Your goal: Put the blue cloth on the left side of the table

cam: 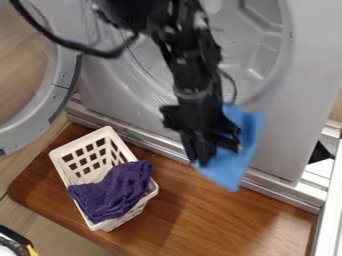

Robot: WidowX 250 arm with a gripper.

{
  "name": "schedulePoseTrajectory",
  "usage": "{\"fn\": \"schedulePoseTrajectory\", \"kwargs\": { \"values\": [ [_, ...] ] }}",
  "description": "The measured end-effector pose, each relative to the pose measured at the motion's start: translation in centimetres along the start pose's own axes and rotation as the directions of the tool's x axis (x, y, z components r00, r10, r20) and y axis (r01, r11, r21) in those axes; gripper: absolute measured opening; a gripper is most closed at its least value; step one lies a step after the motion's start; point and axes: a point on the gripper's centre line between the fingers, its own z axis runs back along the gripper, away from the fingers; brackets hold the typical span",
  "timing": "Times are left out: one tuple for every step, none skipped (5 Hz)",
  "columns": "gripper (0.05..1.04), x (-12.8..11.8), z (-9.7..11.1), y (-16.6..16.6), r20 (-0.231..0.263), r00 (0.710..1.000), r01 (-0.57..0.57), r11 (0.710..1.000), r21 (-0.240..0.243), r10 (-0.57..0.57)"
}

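Above the wooden table (220, 220), close to the gray washing machine (308, 75), the gripper (204, 156) hangs with its 2 jaws pinching the blue cloth (237, 162). The cloth is up off the tabletop, spread behind and beside the gripper, 1 corner pointing down. In the view's lower left, 1 white plastic basket (65, 167) with lattice sides stands on the table, a crumpled purple cloth (117, 192) inside it and over its rim. The washer's round door (27, 136) is open at upper left.
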Motion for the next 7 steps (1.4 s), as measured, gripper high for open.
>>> {"fn": "schedulePoseTrajectory", "kwargs": {
  "values": [
    [0.084, -1.2, -2.2, -2.4, -0.025, 0.997, 0.068, 0.998, -0.017, -0.068],
    [0.084, -2.2, -5.2, -4.0, -0.064, 0.991, 0.118, 0.992, -0.035, -0.120],
    [0.084, -3.7, -8.7, -4.6, -0.134, 0.976, 0.167, 0.986, -0.024, -0.169],
    [0.084, -4.2, -10.8, -4.3, -0.162, 0.971, 0.176, 0.984, -0.010, -0.175],
    [0.113, -4.3, -11.6, -3.9, -0.184, 0.967, 0.183, 0.983, 0.008, -0.178],
    [0.297, -4.6, -11.5, -4.1, -0.208, 0.959, 0.197, 0.980, -0.002, -0.193],
    [0.592, -4.9, -11.1, -4.0, -0.215, 0.958, 0.196, 0.981, -0.005, -0.192]
  ]
}}
